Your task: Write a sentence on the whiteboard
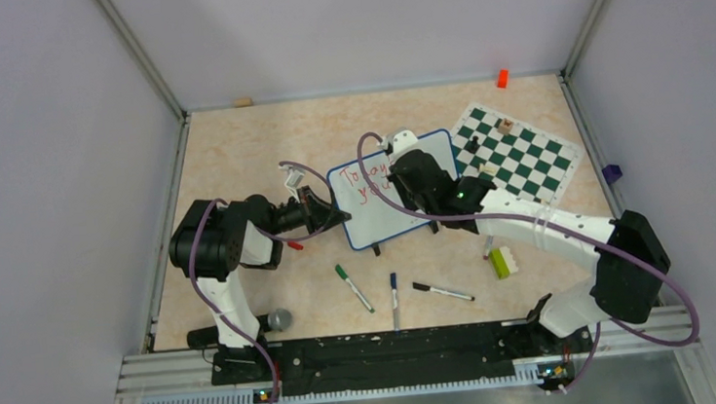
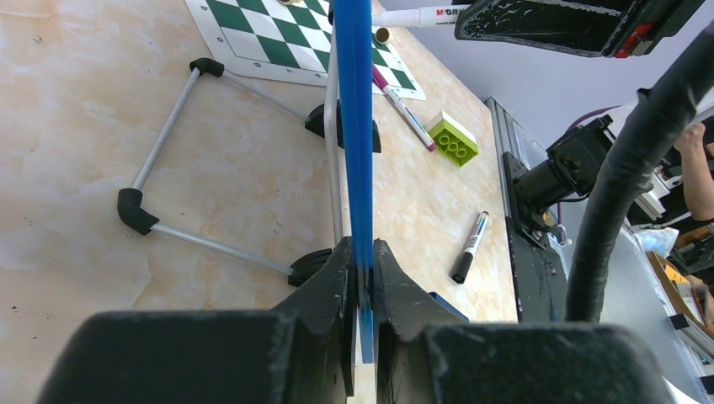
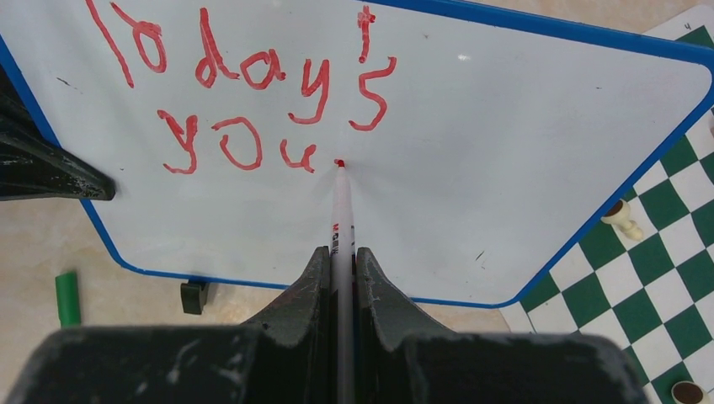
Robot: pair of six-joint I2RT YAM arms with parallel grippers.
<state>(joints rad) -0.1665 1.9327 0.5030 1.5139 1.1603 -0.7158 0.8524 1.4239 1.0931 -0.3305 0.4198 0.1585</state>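
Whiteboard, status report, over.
Left gripper shut on whiteboard edge. Right gripper shut on marker, tip on board. Sentence reads "Today's you", unfinished. Nothing blocking the blank area.

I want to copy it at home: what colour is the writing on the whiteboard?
The sentence is red, clearest on the whiteboard in the right wrist view.

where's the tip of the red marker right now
In the right wrist view, the marker, clamped in the right gripper, touches its red tip to the whiteboard near the middle, just right of the "you" in the sentence.
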